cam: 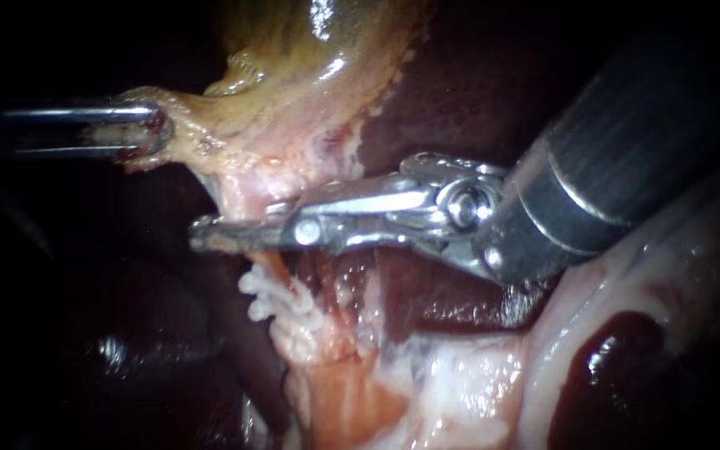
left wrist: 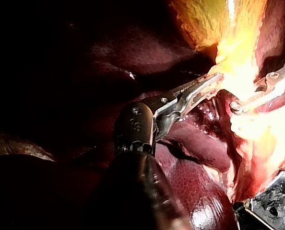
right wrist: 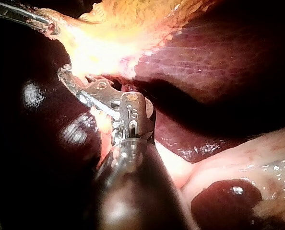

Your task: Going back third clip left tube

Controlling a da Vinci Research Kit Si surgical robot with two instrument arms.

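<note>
Endoscope view: the left instrument [cam: 156, 132] has its end effector closed on the gallbladder [cam: 235, 125] edge, holding it taut. The right instrument [cam: 218, 236] lies across the left tube [cam: 275, 268], just above the white clips [cam: 281, 307]. Its end effector is narrowly parted and seems to grip nothing. Back it straight out along its shaft, clear of the clips, with left traction steady.

White clips [cam: 281, 302], yellow gallbladder [cam: 310, 79], maroon liver [cam: 477, 92]
</note>
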